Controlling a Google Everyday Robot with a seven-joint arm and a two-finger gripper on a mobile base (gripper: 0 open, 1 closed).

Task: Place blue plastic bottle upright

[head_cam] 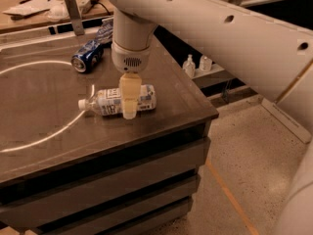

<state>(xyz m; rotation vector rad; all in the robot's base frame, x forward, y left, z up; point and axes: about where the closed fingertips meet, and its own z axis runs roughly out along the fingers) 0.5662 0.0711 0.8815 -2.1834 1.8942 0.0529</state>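
Observation:
The blue plastic bottle (106,102) lies on its side on the dark table top (44,126), near the front right. Its white cap (82,104) points left and its white-and-blue label faces up. My gripper (129,106) hangs straight down from the white wrist (131,43) and sits at the bottle's middle, covering part of the label. The bottle rests on the table.
A blue soda can (87,57) lies behind the bottle to the left. A metal bracket (73,13) and a blue-white packet (104,32) stand at the table's back. Two small pump bottles (189,65) sit on a shelf to the right. My arm (220,28) spans the upper right. The table's front edge is close.

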